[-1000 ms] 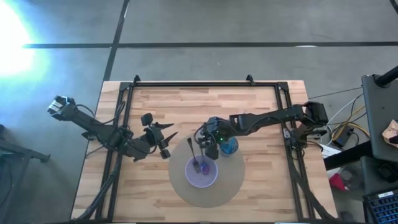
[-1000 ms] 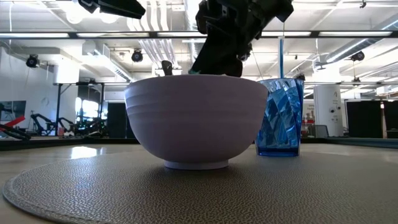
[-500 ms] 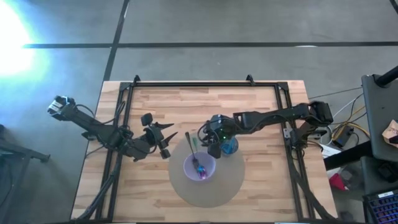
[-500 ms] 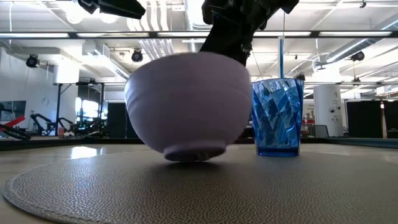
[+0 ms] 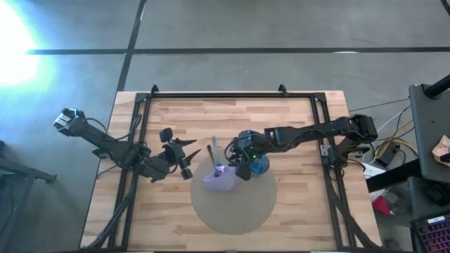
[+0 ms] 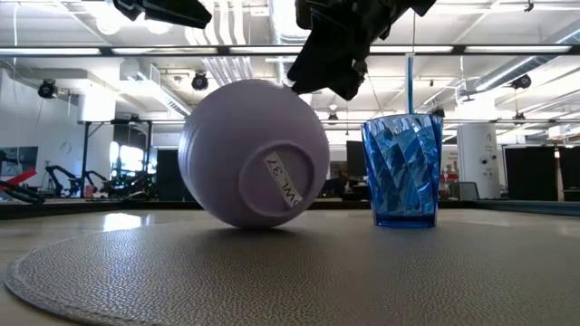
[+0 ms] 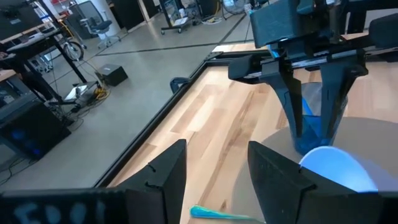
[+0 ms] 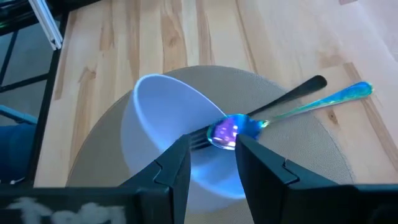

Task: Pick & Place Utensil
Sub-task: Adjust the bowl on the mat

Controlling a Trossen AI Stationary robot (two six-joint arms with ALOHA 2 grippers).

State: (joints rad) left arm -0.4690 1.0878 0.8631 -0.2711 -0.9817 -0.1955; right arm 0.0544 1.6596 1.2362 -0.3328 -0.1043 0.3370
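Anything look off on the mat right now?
Yes. The bowl is tipped on its side on the mat, its base facing the low camera. The right hand hangs over its rim, with utensils sticking out of the bowl. The blue cup stands upright.

Industrial lab hall, ceiling ducts (image 6: 227, 68), strip lights (image 6: 507, 68), concrete floor (image 5: 232, 28)

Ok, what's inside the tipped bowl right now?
Two utensil heads lie in the bowl mouth: a spoon with an iridescent handle and a dark-handled fork, handles sticking out. The right gripper hides the spot beneath them.
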